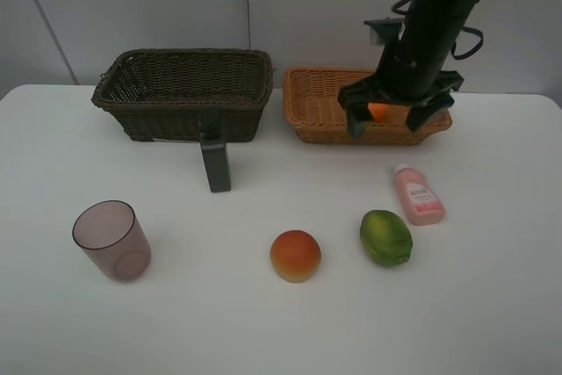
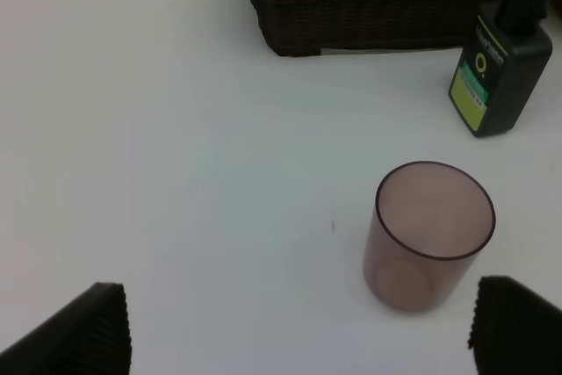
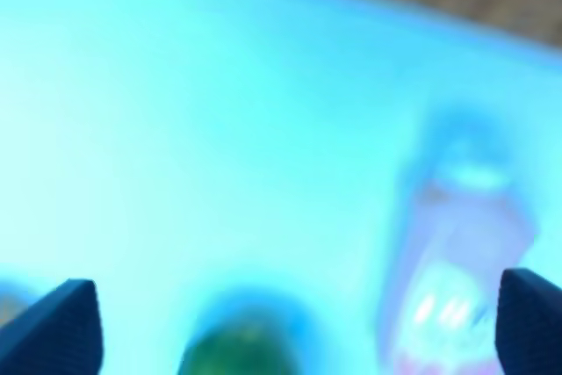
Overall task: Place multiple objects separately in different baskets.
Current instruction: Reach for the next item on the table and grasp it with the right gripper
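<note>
Right claw (image 1: 386, 122): jaws spread wide in front of the tan basket (image 1: 309, 126), 1 o'clock on the table (image 1: 219, 322). Orange mandarin (image 1: 379, 111) sits behind them, apparently unpinched. Left claw (image 2: 303, 333): jaws wide apart, hovering near the mauve cup (image 2: 430, 234), 8 o'clock. I judge the cup light, thin-walled and slick, so pinch gently across the rim. Surface white and smooth, with ample room around the cup.

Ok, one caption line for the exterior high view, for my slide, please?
Right gripper open in front of the tan basket, mandarin behind its fingers; lime and pink bottle lie on the table.
</note>
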You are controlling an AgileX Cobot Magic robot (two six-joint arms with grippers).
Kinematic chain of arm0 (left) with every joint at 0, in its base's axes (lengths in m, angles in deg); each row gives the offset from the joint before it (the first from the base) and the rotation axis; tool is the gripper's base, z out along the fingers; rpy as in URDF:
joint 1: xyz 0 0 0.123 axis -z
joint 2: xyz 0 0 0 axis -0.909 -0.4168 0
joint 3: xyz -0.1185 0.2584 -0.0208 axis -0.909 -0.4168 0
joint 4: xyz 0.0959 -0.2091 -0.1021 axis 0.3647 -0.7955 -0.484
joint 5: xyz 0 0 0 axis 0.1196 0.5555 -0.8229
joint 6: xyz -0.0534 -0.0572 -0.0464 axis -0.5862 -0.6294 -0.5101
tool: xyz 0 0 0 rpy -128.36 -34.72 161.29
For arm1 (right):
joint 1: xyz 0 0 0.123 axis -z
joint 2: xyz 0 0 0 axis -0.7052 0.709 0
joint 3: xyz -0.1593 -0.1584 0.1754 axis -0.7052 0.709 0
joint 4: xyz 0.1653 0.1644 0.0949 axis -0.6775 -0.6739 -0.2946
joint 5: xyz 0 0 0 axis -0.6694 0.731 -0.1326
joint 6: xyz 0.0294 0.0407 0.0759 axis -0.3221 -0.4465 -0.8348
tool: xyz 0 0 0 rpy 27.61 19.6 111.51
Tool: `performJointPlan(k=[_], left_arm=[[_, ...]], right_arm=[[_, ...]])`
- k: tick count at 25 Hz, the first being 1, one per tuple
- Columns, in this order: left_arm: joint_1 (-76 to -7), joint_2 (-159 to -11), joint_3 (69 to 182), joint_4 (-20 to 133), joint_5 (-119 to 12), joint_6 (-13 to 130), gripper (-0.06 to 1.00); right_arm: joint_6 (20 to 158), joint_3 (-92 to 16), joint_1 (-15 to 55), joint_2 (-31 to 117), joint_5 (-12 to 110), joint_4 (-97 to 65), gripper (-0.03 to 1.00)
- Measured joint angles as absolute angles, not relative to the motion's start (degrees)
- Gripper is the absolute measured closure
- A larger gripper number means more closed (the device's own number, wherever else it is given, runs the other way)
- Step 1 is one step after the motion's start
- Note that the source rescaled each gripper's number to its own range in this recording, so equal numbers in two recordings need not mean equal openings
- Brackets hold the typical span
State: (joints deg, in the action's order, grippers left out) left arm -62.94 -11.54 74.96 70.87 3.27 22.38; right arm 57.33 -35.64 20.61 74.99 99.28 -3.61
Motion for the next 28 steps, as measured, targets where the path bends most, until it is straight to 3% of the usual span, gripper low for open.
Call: performJointPlan(k=[6,13,28], left_arm=[[-62.94,-11.54,74.96,70.87,3.27,22.38,-0.06],[-62.94,-11.54,74.96,70.87,3.27,22.38,-0.06],[-62.94,-11.54,74.96,70.87,3.27,22.38,-0.06]], right_arm=[[52.09,-20.02,18.28,65.38,92.06,-4.95,0.02],[47.14,-8.54,16.58,64.43,86.13,-5.08,0.02],[38.26,-6.88,14.93,68.77,78.06,-3.37,0.02]])
